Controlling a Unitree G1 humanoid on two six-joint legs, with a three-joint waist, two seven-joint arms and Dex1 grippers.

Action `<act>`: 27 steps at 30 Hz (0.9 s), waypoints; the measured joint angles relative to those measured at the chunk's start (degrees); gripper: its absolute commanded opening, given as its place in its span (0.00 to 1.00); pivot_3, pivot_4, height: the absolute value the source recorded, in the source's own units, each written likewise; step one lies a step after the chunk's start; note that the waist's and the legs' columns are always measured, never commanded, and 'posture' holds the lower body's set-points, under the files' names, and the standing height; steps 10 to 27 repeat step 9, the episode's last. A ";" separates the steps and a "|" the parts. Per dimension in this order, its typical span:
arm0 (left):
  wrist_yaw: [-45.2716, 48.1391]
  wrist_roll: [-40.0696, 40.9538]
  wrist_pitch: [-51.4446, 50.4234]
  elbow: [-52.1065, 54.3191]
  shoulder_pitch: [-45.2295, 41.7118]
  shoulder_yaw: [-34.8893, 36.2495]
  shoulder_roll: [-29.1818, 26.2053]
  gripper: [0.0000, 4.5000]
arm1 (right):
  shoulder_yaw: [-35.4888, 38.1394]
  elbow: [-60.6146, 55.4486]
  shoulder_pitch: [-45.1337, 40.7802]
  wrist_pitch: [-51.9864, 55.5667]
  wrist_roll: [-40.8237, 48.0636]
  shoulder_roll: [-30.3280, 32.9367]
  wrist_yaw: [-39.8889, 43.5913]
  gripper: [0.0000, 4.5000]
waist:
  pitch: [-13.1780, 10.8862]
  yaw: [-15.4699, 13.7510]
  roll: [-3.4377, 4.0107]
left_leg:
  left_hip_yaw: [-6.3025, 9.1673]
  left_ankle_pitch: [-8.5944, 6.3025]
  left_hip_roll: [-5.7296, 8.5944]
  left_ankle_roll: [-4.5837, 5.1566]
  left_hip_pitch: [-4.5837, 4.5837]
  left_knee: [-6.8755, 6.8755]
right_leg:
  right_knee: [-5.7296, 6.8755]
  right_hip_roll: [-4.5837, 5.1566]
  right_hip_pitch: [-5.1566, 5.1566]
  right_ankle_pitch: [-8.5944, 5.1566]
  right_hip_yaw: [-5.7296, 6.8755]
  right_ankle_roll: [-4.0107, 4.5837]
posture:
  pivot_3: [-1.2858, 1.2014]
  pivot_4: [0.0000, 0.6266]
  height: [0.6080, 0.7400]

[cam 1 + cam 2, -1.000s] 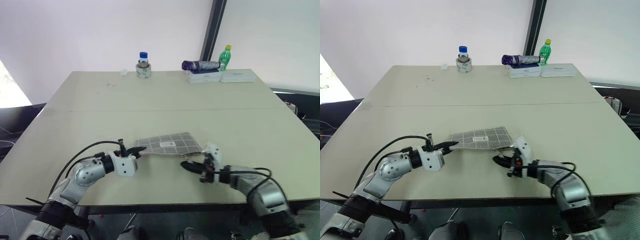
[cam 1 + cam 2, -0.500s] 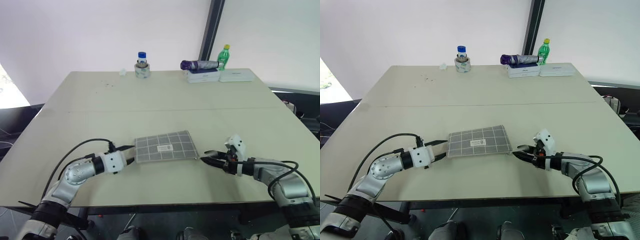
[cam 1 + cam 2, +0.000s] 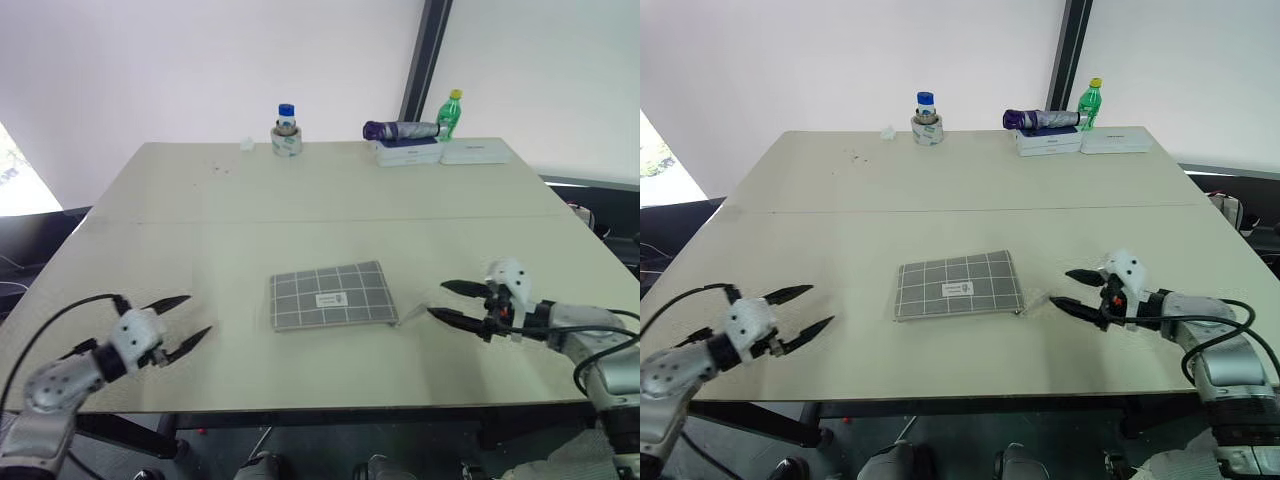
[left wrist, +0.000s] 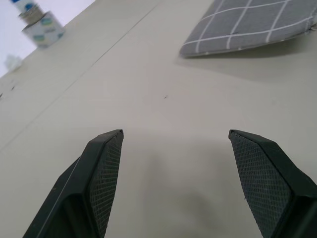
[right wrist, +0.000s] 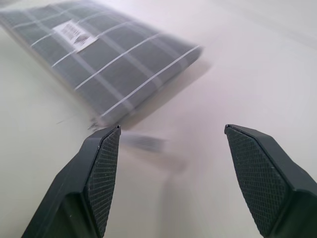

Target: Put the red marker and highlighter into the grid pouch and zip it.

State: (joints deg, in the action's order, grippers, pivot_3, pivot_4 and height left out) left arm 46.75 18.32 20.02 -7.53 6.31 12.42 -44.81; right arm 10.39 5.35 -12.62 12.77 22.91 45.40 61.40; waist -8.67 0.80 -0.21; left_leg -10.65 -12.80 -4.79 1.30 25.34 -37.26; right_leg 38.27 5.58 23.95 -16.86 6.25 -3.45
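Left gripper (image 3: 186,320): released, its two black fingers spread wide and holding nothing, hovering over bare tabletop near the table's front left edge.
Right gripper (image 3: 446,301): released too, fingers parted with nothing between them, pointing in toward the middle from the front right part of the table.
Grid pouch (image 3: 330,295): lies flat on the table (image 3: 330,215) between the two grippers, touching neither; it sits nearer the right gripper than the left, white label patch facing up.
Pull tab (image 5: 142,143): pale strip lying on the table at the pouch's corner on the right gripper's side, just ahead of that gripper's fingertips, apart from them.
Gap on the left: a broad stretch of bare tabletop separates the left gripper from the pouch's near edge.
Front edge: both grippers sit close to the table's front edge; the pouch is set back from it.
Room beyond: the table's middle and far half are open as far as the back edge.
Back edge items: a blue-capped jar (image 3: 287,130), a purple folded umbrella (image 3: 402,130) on white boxes (image 3: 440,152), and a green bottle (image 3: 451,115), all well apart from the pouch.
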 measured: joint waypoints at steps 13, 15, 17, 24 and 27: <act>0.44 -0.77 -0.40 1.34 10.30 8.01 -0.38 0.80 | 1.62 5.57 2.42 -4.99 -0.37 2.01 3.89 0.77 | -0.01 -0.07 0.00 | 0.02 -0.05 -0.02 -0.07 -0.01 0.01 | -0.10 0.04 0.24 -0.04 0.01 0.10 | 0.52 0.24 1.00; 0.44 -0.77 -0.40 1.34 10.30 8.01 -0.38 0.80 | 1.62 5.57 2.42 -4.99 -0.37 2.01 3.89 0.77 | -0.01 -0.07 0.00 | 0.02 -0.05 -0.02 -0.07 -0.01 0.01 | -0.10 0.04 0.24 -0.04 0.01 0.10 | 0.52 0.24 1.00; 0.44 -0.77 -0.40 1.34 10.30 8.01 -0.38 0.80 | 1.62 5.57 2.42 -4.99 -0.37 2.01 3.89 0.77 | -0.01 -0.07 0.00 | 0.02 -0.05 -0.02 -0.07 -0.01 0.01 | -0.10 0.04 0.24 -0.04 0.01 0.10 | 0.52 0.24 1.00; 0.44 -0.77 -0.40 1.34 10.30 8.01 -0.38 0.80 | 1.62 5.57 2.42 -4.99 -0.37 2.01 3.89 0.77 | -0.01 -0.07 0.00 | 0.02 -0.05 -0.02 -0.07 -0.01 0.01 | -0.10 0.04 0.24 -0.04 0.01 0.10 | 0.52 0.24 1.00; 0.44 -0.77 -0.40 1.34 10.30 8.01 -0.38 0.80 | 1.62 5.57 2.42 -4.99 -0.37 2.01 3.89 0.77 | -0.01 -0.07 0.00 | 0.02 -0.05 -0.02 -0.07 -0.01 0.01 | -0.10 0.04 0.24 -0.04 0.01 0.10 | 0.52 0.24 1.00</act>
